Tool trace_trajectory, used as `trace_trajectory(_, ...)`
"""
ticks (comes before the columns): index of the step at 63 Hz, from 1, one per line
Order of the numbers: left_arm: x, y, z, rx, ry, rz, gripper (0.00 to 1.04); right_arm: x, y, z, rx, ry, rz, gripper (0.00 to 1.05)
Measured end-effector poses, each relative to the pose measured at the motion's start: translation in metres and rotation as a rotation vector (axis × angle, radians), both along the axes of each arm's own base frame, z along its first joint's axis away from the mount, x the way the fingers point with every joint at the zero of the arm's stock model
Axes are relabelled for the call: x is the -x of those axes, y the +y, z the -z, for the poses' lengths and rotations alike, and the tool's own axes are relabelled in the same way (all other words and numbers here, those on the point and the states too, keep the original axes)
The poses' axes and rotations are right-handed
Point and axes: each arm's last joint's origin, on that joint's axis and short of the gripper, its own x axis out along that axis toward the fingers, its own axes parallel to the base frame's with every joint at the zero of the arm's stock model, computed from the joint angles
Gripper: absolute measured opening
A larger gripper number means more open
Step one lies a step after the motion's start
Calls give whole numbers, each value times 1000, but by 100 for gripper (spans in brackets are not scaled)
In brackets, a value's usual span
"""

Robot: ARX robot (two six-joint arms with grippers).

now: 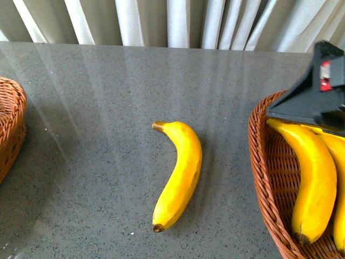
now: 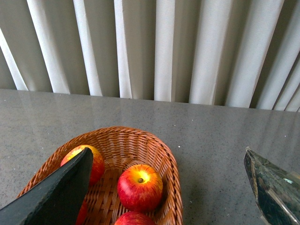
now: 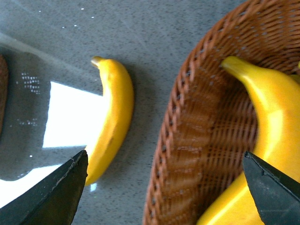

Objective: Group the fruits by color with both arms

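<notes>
One yellow banana lies alone on the grey table, also seen in the right wrist view as banana. Two bananas rest in the wicker basket at the right; the right wrist view shows one banana inside that basket. My right gripper hangs open over the basket's rim, its black body at the right edge of the front view. My left gripper is open above another wicker basket holding red apples.
The left basket's edge shows at the left of the front view. White curtains hang behind the table's far edge. Grey tabletop lies between the two baskets around the loose banana.
</notes>
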Motion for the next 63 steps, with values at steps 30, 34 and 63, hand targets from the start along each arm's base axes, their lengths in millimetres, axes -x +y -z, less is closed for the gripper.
trace_trajectory(30,0,0,0,0,0,0,96,-20,106,1,-8,136,40,96)
trace_trajectory(34,0,0,0,0,0,0,96,-21,113,10,5,165,56,96)
trace_trajectory(63,0,0,0,0,0,0,96,-44,130,40,108,250,119,96)
